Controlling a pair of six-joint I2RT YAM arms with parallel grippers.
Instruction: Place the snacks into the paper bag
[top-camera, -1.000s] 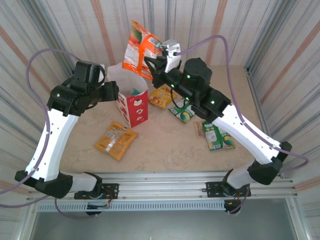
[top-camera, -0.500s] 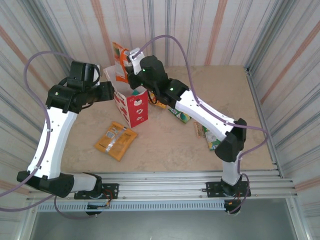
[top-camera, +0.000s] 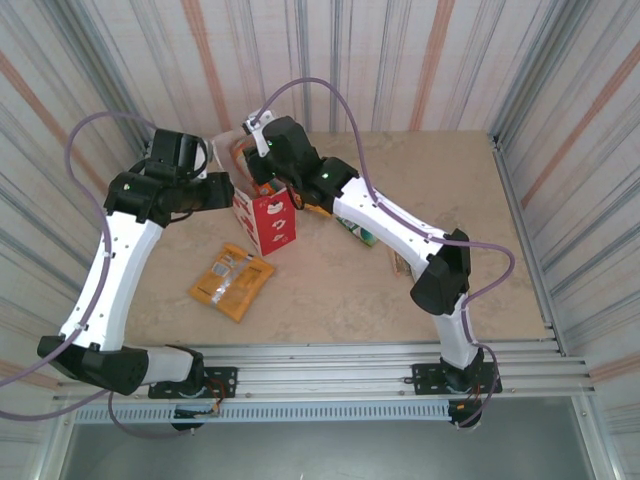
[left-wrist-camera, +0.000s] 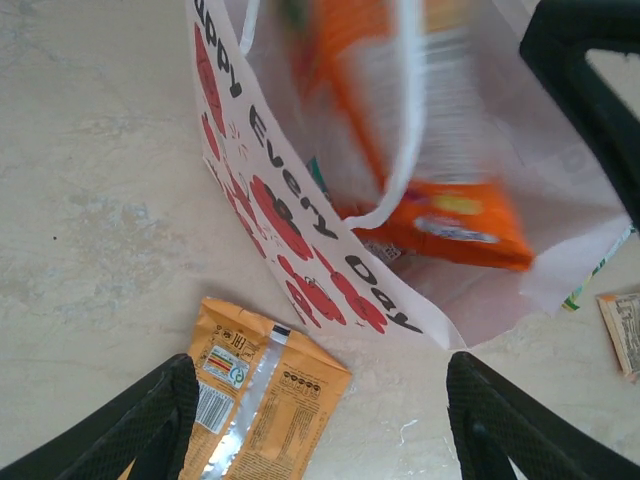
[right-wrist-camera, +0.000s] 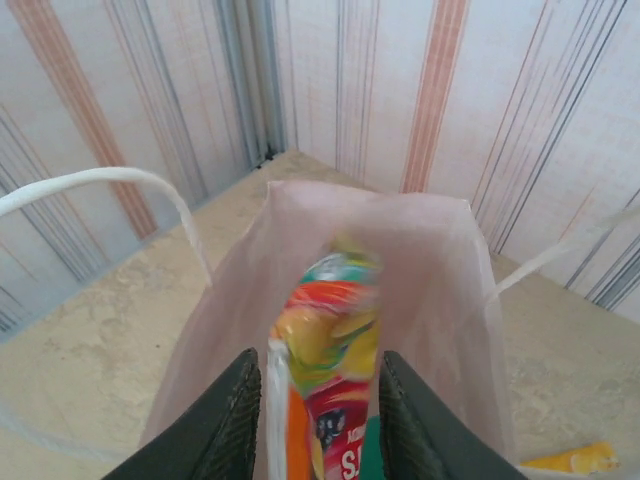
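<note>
My right end effector (right-wrist-camera: 318, 362): poised over the mouth of the paper bag (right-wrist-camera: 440, 260), fingers set apart with an orange packet (right-wrist-camera: 325, 330) between them. The packet is blurred, and I cannot tell whether I grip it or merely flank it.
My left end effector (left-wrist-camera: 320, 372): wide apart and empty, held just beside the bag's left wall above the tabletop (top-camera: 340, 290).
Overhead view: both end effectors meet at the bag, which stands upright left of centre, red below and white above. A green packet (top-camera: 358, 230) peeks from under my right arm.
Left wrist view: looks down into the open bag, where the orange packet's lower end sits low inside. A white handle (left-wrist-camera: 405, 130) loops across it.
Right wrist view: the packet seen edge-on from its top, in yellows, reds and green, with the striped wall (right-wrist-camera: 440, 90) behind.
Outside the bag: a yellow-orange packet (left-wrist-camera: 265, 410) lies flat on the tabletop just beside the bag's base, and a brown bar (left-wrist-camera: 625, 330) lies on the bag's other side.
Writing: black letters on the bag read "appy Every Day" among red figures, the first letter cut by the frame edge. A white "S" shows on the orange packet's red patch. The yellow-orange packet's print is too small to read.
</note>
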